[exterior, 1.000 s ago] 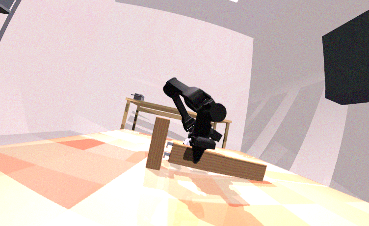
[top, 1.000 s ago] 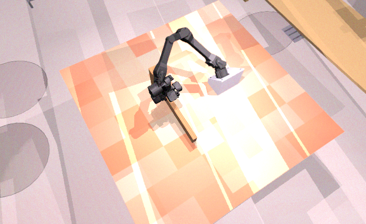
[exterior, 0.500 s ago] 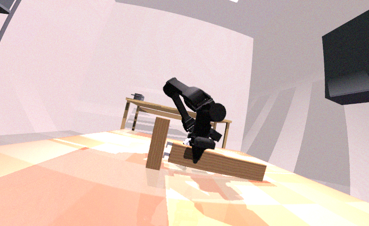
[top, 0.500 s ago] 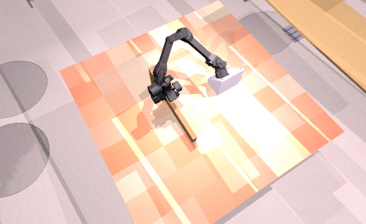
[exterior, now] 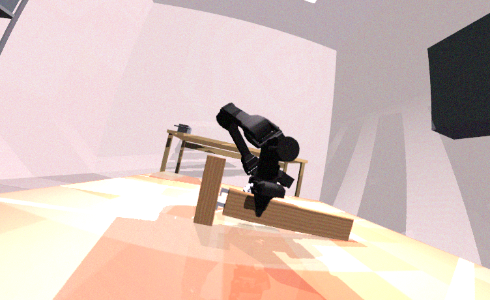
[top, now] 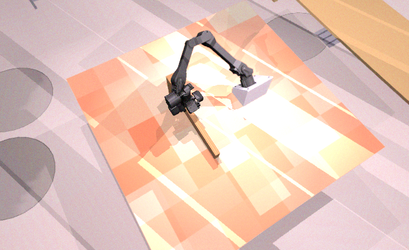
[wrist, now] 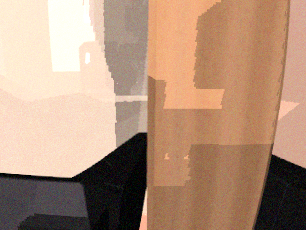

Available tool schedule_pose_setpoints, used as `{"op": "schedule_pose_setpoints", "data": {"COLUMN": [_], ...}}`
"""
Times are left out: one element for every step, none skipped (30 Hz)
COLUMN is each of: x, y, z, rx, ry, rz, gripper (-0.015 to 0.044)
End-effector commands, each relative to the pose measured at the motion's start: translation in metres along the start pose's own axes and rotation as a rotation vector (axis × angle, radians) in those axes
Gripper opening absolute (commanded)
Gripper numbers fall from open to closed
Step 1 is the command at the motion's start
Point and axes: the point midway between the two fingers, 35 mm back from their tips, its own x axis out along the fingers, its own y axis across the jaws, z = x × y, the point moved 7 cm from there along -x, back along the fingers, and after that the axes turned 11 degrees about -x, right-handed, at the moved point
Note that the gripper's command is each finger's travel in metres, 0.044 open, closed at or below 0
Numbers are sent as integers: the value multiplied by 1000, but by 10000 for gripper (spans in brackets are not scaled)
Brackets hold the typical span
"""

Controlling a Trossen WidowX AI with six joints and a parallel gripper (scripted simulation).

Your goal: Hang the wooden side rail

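Observation:
The wooden side rail [top: 203, 133] [exterior: 306, 220] [wrist: 220, 125] slants down from its hook end, which is raised a little beside the post, to its far end, which is low at the table [top: 262, 198]. The headboard post [top: 168, 81] [exterior: 209, 190] stands upright. In the exterior view the upper steel hook [exterior: 223, 192] and lower steel hook [exterior: 221, 204] bridge the narrow gap from the rail's end to the post's edge. Their tips, the slot and the pins are hidden. My gripper [top: 188, 107] [exterior: 261, 205] [wrist: 180, 143] is shut on the rail near its hook end.
The arm's pale base block [top: 255, 93] stands beside the rail. My arm [top: 204, 37] [exterior: 254, 128] arches from it and hides part of the post in the top view. A wooden workbench [exterior: 236, 147] stands beyond the table, and a dark cabinet [exterior: 466, 81] hangs at the right.

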Motion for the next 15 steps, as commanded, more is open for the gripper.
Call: {"op": "schedule_pose_setpoints", "data": {"x": [-4, -4, -4, -4, -4, -4, -4, -4, -4, -4, -4, -4, -4, -4, -4], "y": [-1, -1, -1, -1, -1, -1, -1, -1, -1, -1, -1, -1, -1, -1, -1], "z": [-2, -2, -2, -2, -2, -2, -2, -2, -2, -3, -3, -3, -3, -3, -3], "rx": [-3, -3, -3, -3, -3, -3, -3, -3, -3, -3, -3, -3, -3, -3, -3], "ry": [-1, -1, -1, -1, -1, -1, -1, -1, -1, -1, -1, -1, -1, -1, -1], "rz": [-11, -11, -11, -11, -11, -11, -11, -11, -11, -11, -11, -11, -11, -11, -11], "gripper": [0, 0, 0, 0, 0, 0, 0, 0, 0, 0, 0, 0, 0, 0, 0]}}
